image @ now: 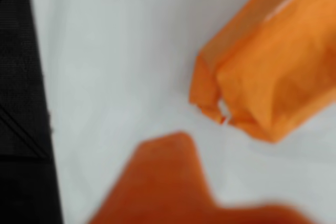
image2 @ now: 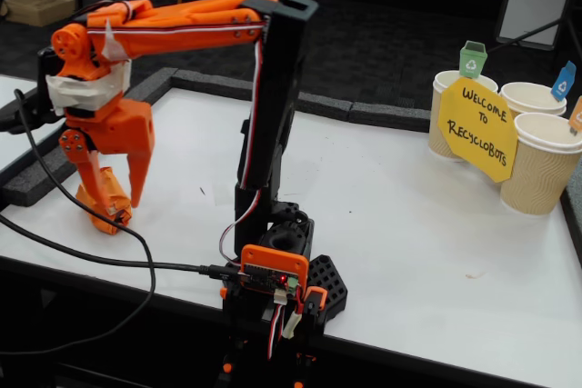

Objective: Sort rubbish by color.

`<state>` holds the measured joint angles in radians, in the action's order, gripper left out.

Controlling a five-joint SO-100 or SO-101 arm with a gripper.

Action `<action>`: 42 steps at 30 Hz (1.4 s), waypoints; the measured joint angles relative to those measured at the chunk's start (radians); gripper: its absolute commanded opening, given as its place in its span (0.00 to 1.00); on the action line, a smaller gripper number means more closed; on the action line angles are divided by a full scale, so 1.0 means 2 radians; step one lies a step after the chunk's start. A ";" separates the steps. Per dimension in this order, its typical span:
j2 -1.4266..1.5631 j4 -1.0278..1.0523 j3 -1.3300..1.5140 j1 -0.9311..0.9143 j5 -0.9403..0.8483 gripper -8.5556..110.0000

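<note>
While the orange 3D-printed arm (image2: 182, 20) reaches out from its black base post (image2: 273, 124) toward the left side of the fixed view, its orange two-finger gripper (image2: 114, 202) points down over the white worktop (image2: 409, 215) with its jaws spread apart. 1 finger (image2: 138, 174) shows as a tapered orange wedge with its tip just above the surface; the other (image2: 84, 165) comes down close against the crumpled orange paper wad (image2: 102, 197). That wad lies on the worktop near the left edge, beside the black foam border (image2: 36, 179), and sits beyond the 2 fingers. Whether either finger actually presses on it cannot be told from this angle.

Seen from the wrist view, the orange wad (image: 273, 72) fills the upper right, blurred, its folded corner resting on the white surface. A darker orange shape (image: 168, 182), out of focus, rises from the bottom edge, apart from the wad; it looks like part of the gripper. A black strip (image: 21, 103) runs down the left edge.

Far to the right in the fixed view stand 3 beige ribbed paper cups (image2: 541, 165) carrying small coloured tags, with a yellow hexagonal sign (image2: 479, 124) reading "Welcome to Recyclobots" leaning on them. Black cables (image2: 109, 265) trail across the near edge to the controller board (image2: 273, 274).
</note>
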<state>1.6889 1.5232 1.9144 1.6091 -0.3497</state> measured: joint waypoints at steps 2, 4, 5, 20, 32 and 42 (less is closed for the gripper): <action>-0.002 0.000 -0.015 -0.005 -0.025 0.18; -0.002 0.000 -0.031 -0.011 -0.053 0.19; -0.002 0.001 -0.040 -0.014 -0.065 0.19; -0.023 0.017 -0.071 -0.031 -0.227 0.19; -0.097 -0.009 -0.115 -0.099 -0.248 0.20; -0.121 -0.022 -0.123 -0.095 -0.250 0.23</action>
<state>1.4465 1.4788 1.6674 1.4189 -0.8498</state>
